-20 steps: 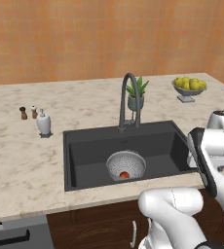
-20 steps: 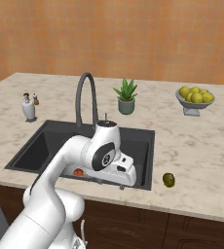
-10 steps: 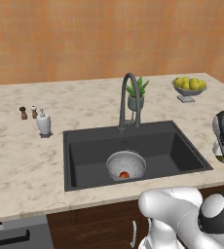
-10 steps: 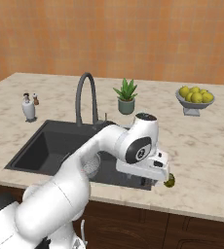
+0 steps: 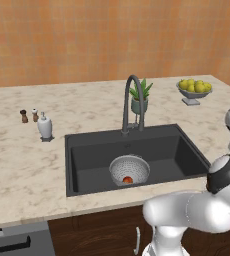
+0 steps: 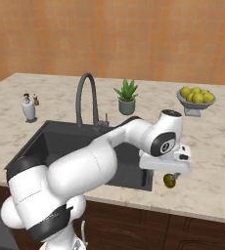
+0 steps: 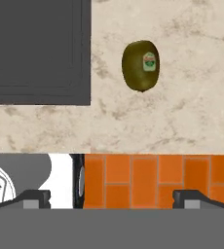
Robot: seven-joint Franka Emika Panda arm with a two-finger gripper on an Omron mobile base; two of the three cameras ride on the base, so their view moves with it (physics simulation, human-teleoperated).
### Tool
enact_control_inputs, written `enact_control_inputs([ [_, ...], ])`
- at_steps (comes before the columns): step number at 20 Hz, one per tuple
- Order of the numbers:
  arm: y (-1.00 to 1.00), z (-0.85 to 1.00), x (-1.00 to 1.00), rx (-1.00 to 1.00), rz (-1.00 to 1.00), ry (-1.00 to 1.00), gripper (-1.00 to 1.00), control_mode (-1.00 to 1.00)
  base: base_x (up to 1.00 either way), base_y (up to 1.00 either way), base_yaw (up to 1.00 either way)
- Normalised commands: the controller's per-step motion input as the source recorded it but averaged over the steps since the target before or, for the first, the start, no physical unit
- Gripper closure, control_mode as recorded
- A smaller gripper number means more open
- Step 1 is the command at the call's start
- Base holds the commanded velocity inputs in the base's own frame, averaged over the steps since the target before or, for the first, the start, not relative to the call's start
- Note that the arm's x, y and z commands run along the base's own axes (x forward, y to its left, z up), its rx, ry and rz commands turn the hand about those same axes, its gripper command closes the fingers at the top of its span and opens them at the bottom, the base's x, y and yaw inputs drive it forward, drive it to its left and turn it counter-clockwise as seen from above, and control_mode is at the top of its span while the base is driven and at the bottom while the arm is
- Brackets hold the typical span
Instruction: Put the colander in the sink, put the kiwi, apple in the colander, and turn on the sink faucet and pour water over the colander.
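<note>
The grey pierced colander (image 5: pixel 129 169) sits in the dark sink (image 5: pixel 87 150), and the red apple (image 5: pixel 127 179) lies inside it. Behind the basin rises the gooseneck sink faucet (image 5: pixel 132 100), with no water running. The olive-green kiwi (image 6: pixel 169 181) lies on the counter right of the sink (image 6: pixel 46 141), near the front edge. My gripper (image 6: pixel 167 172) hovers just above it. In the hand view the kiwi (image 7: pixel 141 65) lies ahead of the open gripper (image 7: pixel 113 199), a little to the right, with nothing between the fingertips (image 7: pixel 33 198).
A grey dish of lemons (image 5: pixel 193 87) stands at the back right, a potted plant (image 5: pixel 139 97) beside the faucet. A soap dispenser (image 5: pixel 45 126) and two small shakers (image 5: pixel 28 115) stand left of the sink. The counter's front edge runs close in front of the kiwi.
The arm has swung right, from over the sink to above the kiwi on the counter. The gripper has stayed open. The colander and apple have not moved.
</note>
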Motion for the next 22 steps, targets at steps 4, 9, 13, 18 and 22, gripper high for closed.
enact_control_inputs([
  [4, -0.06, -0.31, 0.44, 0.0, 0.1, -0.03, -1.0, -1.0, 0.0, 0.0, 0.0],
  [9, -0.08, -0.33, 0.39, 0.0, 0.01, -0.01, -1.0, -1.0, 0.0, 0.0, 0.0],
  [13, -0.05, -0.43, 0.36, 0.0, 0.0, 0.0, -1.0, -1.0, 0.0, 0.0, 0.0],
  [18, -0.1, -0.39, 0.25, 0.01, 0.0, 0.0, -1.0, -1.0, 0.0, 0.0, 0.0],
  [22, -0.17, -0.36, 0.21, 0.0, 0.0, 0.0, -1.0, -1.0, 0.0, 0.0, 0.0],
])
